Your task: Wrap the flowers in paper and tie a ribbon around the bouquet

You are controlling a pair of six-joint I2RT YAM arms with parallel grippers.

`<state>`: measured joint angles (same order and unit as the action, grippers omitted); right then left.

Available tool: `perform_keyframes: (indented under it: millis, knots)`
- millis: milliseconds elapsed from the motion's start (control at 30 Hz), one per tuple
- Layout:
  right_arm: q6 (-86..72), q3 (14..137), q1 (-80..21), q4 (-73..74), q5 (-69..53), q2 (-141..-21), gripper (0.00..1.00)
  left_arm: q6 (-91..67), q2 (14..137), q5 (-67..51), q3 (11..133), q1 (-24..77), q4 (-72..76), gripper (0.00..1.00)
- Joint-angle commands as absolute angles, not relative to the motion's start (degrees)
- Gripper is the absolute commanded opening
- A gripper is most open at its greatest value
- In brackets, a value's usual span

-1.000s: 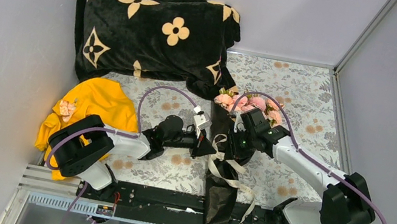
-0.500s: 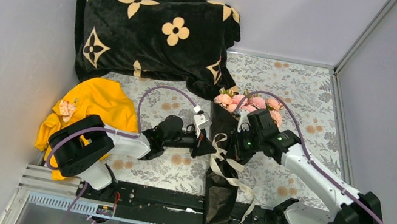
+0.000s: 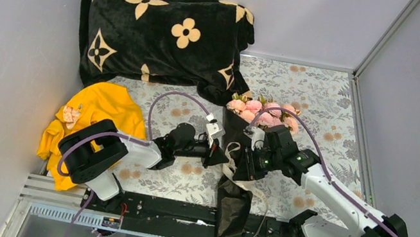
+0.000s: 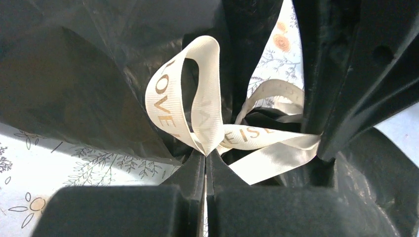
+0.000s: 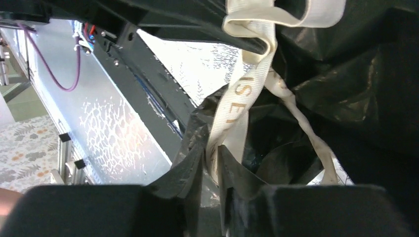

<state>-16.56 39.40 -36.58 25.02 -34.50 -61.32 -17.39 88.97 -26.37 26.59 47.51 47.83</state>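
The bouquet lies lengthwise down the middle of the table. Its pink flowers point(image 3: 259, 109) are at the far end and its black paper point(image 3: 232, 208) cone reaches the near rail. The cream ribbon point(image 3: 228, 171) crosses the cone's waist. My left gripper point(image 3: 219, 153) comes in from the left. In the left wrist view, the left gripper point(image 4: 206, 153) is shut on the base of a ribbon point(image 4: 207, 108) loop. My right gripper point(image 3: 243, 168) sits over the cone. In the right wrist view, this gripper point(image 5: 211, 160) is shut on a strand of ribbon point(image 5: 237, 108) against crinkled paper point(image 5: 346, 89).
A black plush blanket point(image 3: 163, 38) with tan flower marks fills the far left. A yellow garment point(image 3: 97, 112) lies at the left beside the left arm. The black mounting rail point(image 3: 177, 214) runs along the near edge, and grey walls close in both sides of the floral tablecloth point(image 3: 323, 93).
My right arm has slid toward the near edge along the cone, uncovering more of the roses, and has closed on a ribbon strand. The left gripper has held its place and grip.
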Motion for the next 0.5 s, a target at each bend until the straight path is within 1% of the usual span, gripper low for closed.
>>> perform_keyframes:
  millis: [0,67,167,333,367,400,433,467]
  knots:
    - [-14.86,40.83,-36.38,28.46,-33.28,-66.5,0.36,-14.4,91.09,-25.44,26.01,47.15,52.67,0.0]
    - [-13.99,43.3,-36.33,30.63,-30.38,-67.42,0.47,-13.76,91.45,-25.58,26.18,47.14,52.55,0.0]
    - [-13.14,48.21,-36.3,35.05,-25.06,-66.62,0.57,-12.96,91.47,-25.3,26.28,47.17,52.62,0.0]
    - [-13.03,55.17,-36.07,42.18,-19.07,-65.84,0.65,-13.26,91.07,-25.4,25.88,47.15,52.97,0.0]
    - [-13.14,56.18,-35.76,43.41,-17.79,-65.87,0.68,-13.27,90.98,-25.34,25.77,47.14,52.87,0.0]
    - [-13.21,57.12,-35.36,44.47,-16.38,-65.96,0.73,-13.27,90.78,-25.25,25.71,47.12,52.83,0.0]
    - [-13.42,57.95,-34.81,45.57,-14.76,-66.09,0.76,-13.19,90.67,-25.18,25.67,47.11,52.82,0.0]
    - [-13.66,58.62,-34.27,46.18,-13.25,-66.16,0.76,-13.18,90.58,-25.11,25.66,47.15,52.84,0.0]
